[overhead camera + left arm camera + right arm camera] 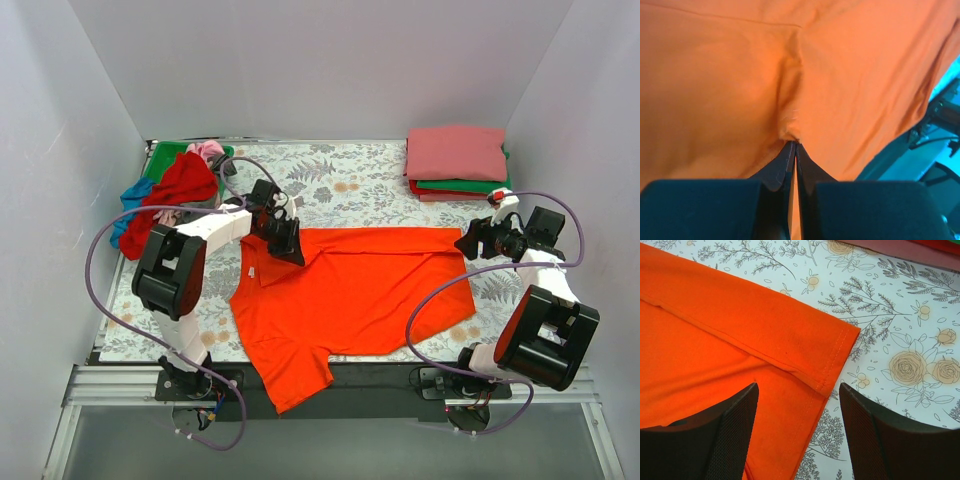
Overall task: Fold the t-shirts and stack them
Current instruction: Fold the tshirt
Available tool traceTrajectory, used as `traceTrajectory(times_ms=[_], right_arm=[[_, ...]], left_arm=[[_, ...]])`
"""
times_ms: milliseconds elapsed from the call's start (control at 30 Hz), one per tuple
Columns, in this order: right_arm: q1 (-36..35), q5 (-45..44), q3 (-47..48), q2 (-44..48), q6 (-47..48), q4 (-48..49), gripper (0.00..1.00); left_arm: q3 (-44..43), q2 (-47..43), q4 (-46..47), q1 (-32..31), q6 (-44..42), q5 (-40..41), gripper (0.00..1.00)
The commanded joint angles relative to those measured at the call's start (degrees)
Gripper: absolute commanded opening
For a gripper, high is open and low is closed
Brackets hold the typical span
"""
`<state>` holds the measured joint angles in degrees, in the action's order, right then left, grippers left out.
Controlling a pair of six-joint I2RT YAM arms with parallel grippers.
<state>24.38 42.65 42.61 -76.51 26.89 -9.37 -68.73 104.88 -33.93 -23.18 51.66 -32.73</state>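
Note:
The bright orange-red t-shirt lies spread across the middle of the table, its far edge folded over and one sleeve hanging past the near edge. My left gripper is shut on a pinch of its cloth near the far left corner. My right gripper is open and empty, its fingers straddling the folded right corner of the shirt. A folded stack of coral pink, green and red shirts sits at the far right. A heap of unfolded shirts, deep red, blue and pink, lies in and over a green basket at the far left.
The floral grey table cloth covers the table. White walls close in the left, far and right sides. The arms' bases and cables sit along the near edge.

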Motion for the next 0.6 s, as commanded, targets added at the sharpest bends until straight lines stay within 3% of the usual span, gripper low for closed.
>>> traceTrajectory(times_ms=[0, 100, 133, 200, 400, 567], right_arm=[[0.4, 1.6, 0.7, 0.3, -0.6, -0.3, 0.72], [0.5, 1.6, 0.7, 0.3, -0.6, -0.3, 0.72], [0.5, 1.6, 0.7, 0.3, -0.5, -0.3, 0.72], [0.5, 1.6, 0.6, 0.3, -0.5, -0.3, 0.72], [0.5, 1.7, 0.7, 0.3, -0.3, -0.3, 0.72], [0.5, 1.8, 0.6, 0.0, 0.0, -0.5, 0.72]], left_arm=[[1.9, -2.5, 0.8, -1.5, 0.4, -5.5, 0.01], [2.4, -1.5, 0.2, -2.1, -0.5, -9.0, 0.13], [2.1, -1.3, -1.2, -2.7, -0.9, -9.2, 0.23], [1.8, -1.3, -1.7, -2.9, -1.3, -8.9, 0.32], [1.1, -9.2, 4.4, -2.0, 3.5, 12.7, 0.45], [2.1, -13.4, 10.8, 6.3, 16.1, 26.5, 0.59]])
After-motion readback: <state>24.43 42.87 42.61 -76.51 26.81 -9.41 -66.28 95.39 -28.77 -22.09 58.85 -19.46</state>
